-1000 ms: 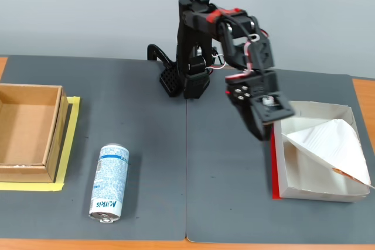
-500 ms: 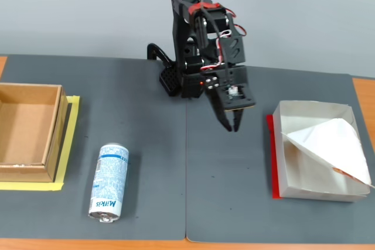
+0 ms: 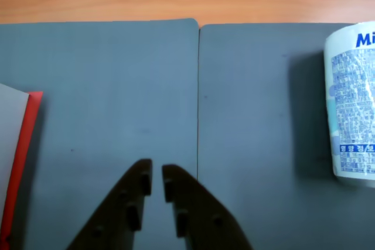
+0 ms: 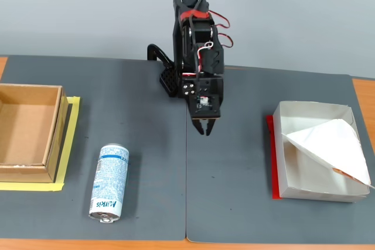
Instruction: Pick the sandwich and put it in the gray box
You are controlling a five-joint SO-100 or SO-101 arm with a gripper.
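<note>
The sandwich point(image 4: 331, 144) lay inside the gray box point(image 4: 304, 190) at right, likely light, thin-walled and crushable, best pinched by its flat rim; the gripper point(image 4: 204, 128) hung nearly closed, empty, at centre.

drink can point(image 4: 109, 182) - lying on mat | brown cardboard box point(image 4: 29, 132) - left, open

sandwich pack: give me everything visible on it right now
In the fixed view the sandwich is a white wedge-shaped plastic package lying inside the gray box, its wide end toward the box's near right corner, where a small orange label shows. It leans across the box's right side. Nothing grips it; the gripper is well away.
</note>
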